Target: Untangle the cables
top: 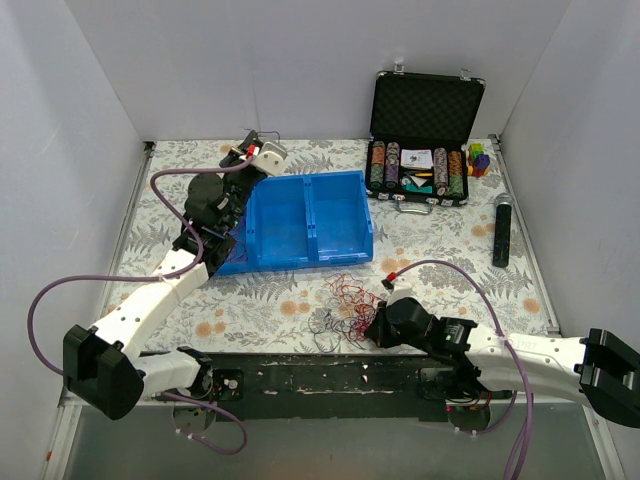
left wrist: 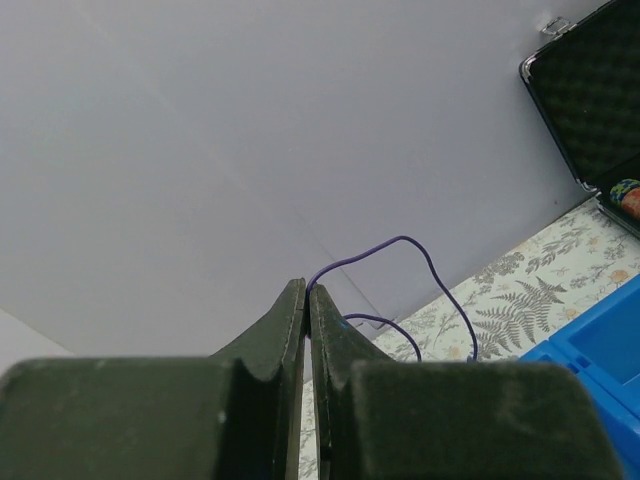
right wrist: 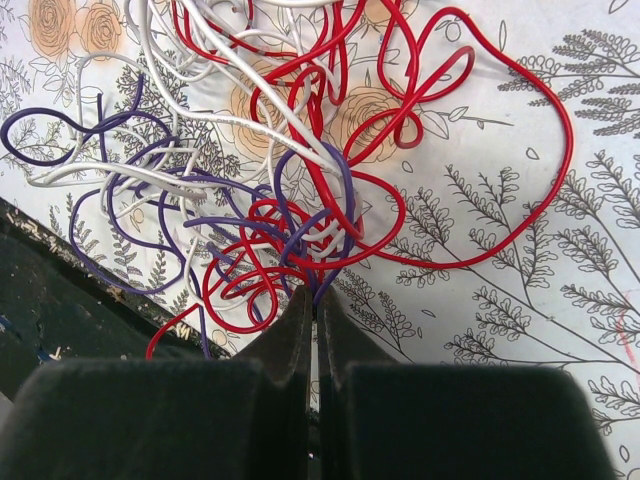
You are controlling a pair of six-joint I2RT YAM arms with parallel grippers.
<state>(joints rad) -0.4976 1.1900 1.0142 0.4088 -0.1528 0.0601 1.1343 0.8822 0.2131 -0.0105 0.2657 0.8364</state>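
The cables lie as a tangle of thin red, white and purple wires on the flowered cloth near the table's front edge. They fill the right wrist view. My right gripper is low at the tangle's right side. In its own view it is shut, with purple strands running into its tips. My left gripper is raised at the back left, past the blue bin. In its own view it is shut on a single thin purple cable, which loops out toward the back wall.
The blue three-compartment bin sits mid-table behind the tangle. An open black case of poker chips stands at the back right, with coloured blocks beside it. A black cylinder lies at the right. White walls enclose the table.
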